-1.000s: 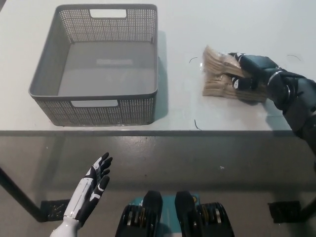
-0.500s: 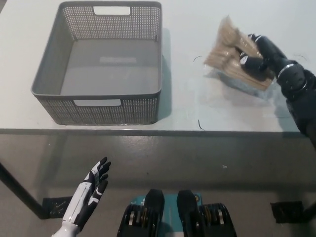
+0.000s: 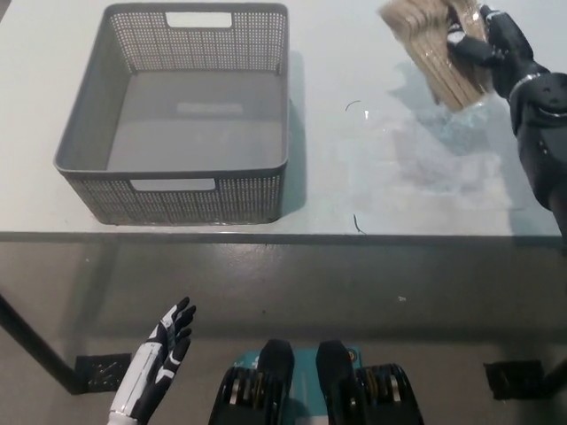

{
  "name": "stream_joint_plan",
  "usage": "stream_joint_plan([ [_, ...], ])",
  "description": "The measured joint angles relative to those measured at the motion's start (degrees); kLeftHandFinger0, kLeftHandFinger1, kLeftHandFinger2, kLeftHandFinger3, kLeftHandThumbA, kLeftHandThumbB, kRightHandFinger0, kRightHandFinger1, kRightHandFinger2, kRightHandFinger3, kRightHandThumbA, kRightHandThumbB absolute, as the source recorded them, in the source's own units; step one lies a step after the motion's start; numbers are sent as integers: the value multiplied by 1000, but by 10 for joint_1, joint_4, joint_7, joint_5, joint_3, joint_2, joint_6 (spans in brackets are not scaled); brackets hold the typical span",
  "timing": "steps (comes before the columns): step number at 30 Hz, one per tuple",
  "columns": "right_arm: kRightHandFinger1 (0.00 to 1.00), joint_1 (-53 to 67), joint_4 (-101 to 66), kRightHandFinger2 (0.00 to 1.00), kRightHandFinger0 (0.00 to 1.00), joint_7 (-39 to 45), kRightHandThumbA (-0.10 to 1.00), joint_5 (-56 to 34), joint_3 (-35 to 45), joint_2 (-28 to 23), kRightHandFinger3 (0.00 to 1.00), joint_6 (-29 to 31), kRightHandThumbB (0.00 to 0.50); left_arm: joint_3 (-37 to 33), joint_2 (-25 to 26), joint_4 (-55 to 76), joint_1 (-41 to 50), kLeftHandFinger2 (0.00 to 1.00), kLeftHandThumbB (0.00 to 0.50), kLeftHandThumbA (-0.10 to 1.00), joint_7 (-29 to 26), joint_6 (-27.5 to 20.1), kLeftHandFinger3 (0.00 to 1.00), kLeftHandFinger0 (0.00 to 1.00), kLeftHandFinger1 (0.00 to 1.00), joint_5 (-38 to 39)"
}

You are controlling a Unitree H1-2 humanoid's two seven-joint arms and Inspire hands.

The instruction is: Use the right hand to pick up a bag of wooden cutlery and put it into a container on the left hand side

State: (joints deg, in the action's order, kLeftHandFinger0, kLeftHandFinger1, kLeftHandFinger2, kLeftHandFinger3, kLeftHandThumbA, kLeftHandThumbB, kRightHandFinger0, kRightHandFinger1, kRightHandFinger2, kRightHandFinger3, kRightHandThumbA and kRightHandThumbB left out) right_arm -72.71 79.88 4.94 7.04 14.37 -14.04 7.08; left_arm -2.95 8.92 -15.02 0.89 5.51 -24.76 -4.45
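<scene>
**Right hand point(image 3: 485, 44) clamped on the bag and lifted: the carry comes next**

Below the hand lies the bench point(image 3: 399, 177), bare there except for a glossy patch. The grey mesh container point(image 3: 177, 199) sits well off to the hand's left, open side up and empty. The bag of wooden cutlery point(image 3: 434, 40) is held in the hand's closed fingers. It juts out tilted to the hand's left and, as far as I can judge, hangs clear of the bench. My left hand point(image 3: 155, 363) rests far below and to the left, under the bench edge, fingers apart and holding nothing.

For the carry I would keep the grip firm and travel left at this height, so the bag's free end clears the container's wall. I would release only once the bag is over the middle of the container. The wrapper looks slick, so a slack hold could let it slide.

Half a second ago hand and bag were lower. A second ago the bag lay on the bench under the hand. The container has not moved.
</scene>
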Motion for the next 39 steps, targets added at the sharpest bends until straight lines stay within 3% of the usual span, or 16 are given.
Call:
stream_joint_plan([
  [2, 266, -11, -1, 701, 0, 4, -100, -15, 9, 13, 1000, -8, 144, 0, 0, 0, 6, 1000, 371, 929, 0, 0, 1000, 1000, 1000, -1],
  [4, 272, -21, -4, 734, 0, 5, -100, -26, 12, 28, 547, -15, 126, 0, -1, 0, 8, 1000, 359, 907, 0, 0, 1000, 995, 1000, -1],
  [8, 472, -42, -14, 879, 59, 15, -100, -46, 12, 65, 724, -17, 158, -1, -1, 0, 12, 1000, 379, 912, 0, 0, 1000, 981, 1000, -1],
  [12, 463, -58, -15, 853, 14, 20, -100, -60, 12, 101, 823, -17, 152, -3, -1, 0, 16, 1000, 368, 904, 0, 0, 1000, 989, 1000, -1],
  [15, 351, -68, -15, 785, 0, 22, -100, -67, 12, 129, 906, -19, 165, -4, -1, 0, 22, 1000, 368, 894, 0, 0, 1000, 987, 1000, 0],
  [20, 226, -85, -14, 697, 0, 25, -100, -86, 14, 165, 736, -26, 164, -8, -1, 0, 28, 1000, 378, 892, 1, 0, 1000, 993, 1000, 0],
  [24, 255, -101, -14, 778, 0, 25, -100, -97, 16, 182, 921, -30, 138, -13, -1, 0, 28, 1000, 354, 886, 1, 0, 1000, 958, 1000, 0],
  [25, 267, -104, -14, 798, 0, 23, -100, -100, 16, 186, 809, -31, 144, -15, -1, 0, 27, 1000, 355, 885, 1, 0, 1000, 951, 999, 0],
  [28, 416, -110, -12, 841, 94, 18, -100, -106, 15, 198, 693, -35, 181, -23, -1, 0, 27, 1000, 355, 897, 1, 0, 1000, 950, 996, 0],
  [31, 407, -110, -3, 653, 108, 7, -100, -103, -5, 208, 528, -35, 198, -30, 0, 1, 27, 1000, 361, 896, 1, 0, 1000, 940, 987, 0],
  [32, 587, -110, 0, 827, 309, 3, 71, -101, -11, 210, 960, -35, 288, -30, 0, 1, 27, 1000, 357, 902, 1, 0, 1000, 933, 981, -1],
  [33, 599, -109, 2, 824, 341, -2, 139, -99, -20, 213, 990, -35, 304, -31, 0, 1, 27, 1000, 357, 903, 1, 0, 1000, 931, 979, -1],
  [34, 1000, -108, 5, 1000, 762, -9, 345, -96, -33, 216, 1000, -35, 353, -32, 0, 2, 27, 1000, 354, 906, 1, 0, 1000, 921, 972, -1],
  [35, 1000, -107, 6, 1000, 1000, -11, 514, -93, -41, 216, 1000, -35, 418, -32, 0, 2, 27, 1000, 353, 896, 1, 0, 1000, 910, 962, -1],
  [36, 1000, -105, 6, 1000, 1000, -10, 599, -84, -67, 217, 1000, -37, 467, -33, 0, 3, 27, 1000, 356, 893, 1, 0, 1000, 900, 953, -1],
  [39, 1000, -102, 7, 1000, 1000, -5, 758, -59, -124, 213, 1000, -41, 451, -35, 2, 8, 27, 1000, 368, 899, 2, 0, 1000, 877, 927, -2],
])
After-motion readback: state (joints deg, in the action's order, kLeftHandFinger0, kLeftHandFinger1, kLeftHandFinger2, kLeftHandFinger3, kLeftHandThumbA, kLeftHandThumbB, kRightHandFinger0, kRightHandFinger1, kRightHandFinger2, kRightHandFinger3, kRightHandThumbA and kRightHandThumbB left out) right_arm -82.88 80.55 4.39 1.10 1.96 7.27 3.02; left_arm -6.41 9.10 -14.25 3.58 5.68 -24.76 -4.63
